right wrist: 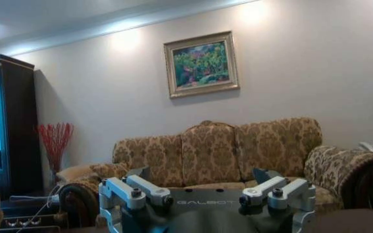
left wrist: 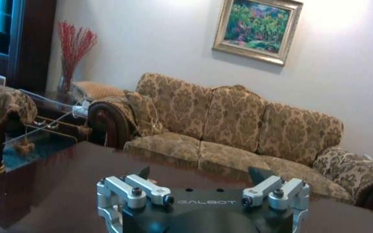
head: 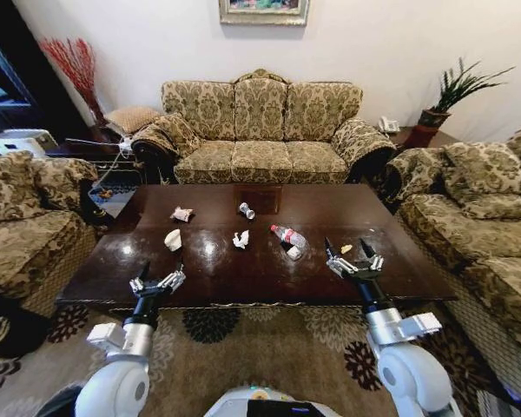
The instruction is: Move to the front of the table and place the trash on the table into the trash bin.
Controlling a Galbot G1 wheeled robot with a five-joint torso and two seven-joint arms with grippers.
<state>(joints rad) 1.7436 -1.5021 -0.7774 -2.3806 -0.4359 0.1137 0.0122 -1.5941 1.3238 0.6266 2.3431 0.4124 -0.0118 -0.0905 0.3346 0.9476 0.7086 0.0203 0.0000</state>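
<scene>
The dark glossy table (head: 243, 274) lies straight ahead, between the sofas. Trash is scattered on it: crumpled white paper wads (head: 173, 240) (head: 182, 214) (head: 240, 239), a small silver can (head: 247, 210), a clear bottle with a red label (head: 289, 238) and a tiny pale scrap (head: 346, 249). My left gripper (head: 161, 274) hovers open over the table's near left edge, holding nothing. My right gripper (head: 347, 252) is open over the near right part, close to the scrap. Both wrist views show open, empty grippers (left wrist: 203, 175) (right wrist: 201, 174) facing the far sofa. The trash bin is out of view.
A patterned sofa (head: 260, 130) stands behind the table, an armchair (head: 26, 217) at the left and another sofa (head: 478, 217) at the right. A glass side table (head: 113, 195) with cables sits at the back left. A dark object (head: 4, 326) lies on the carpet at the left.
</scene>
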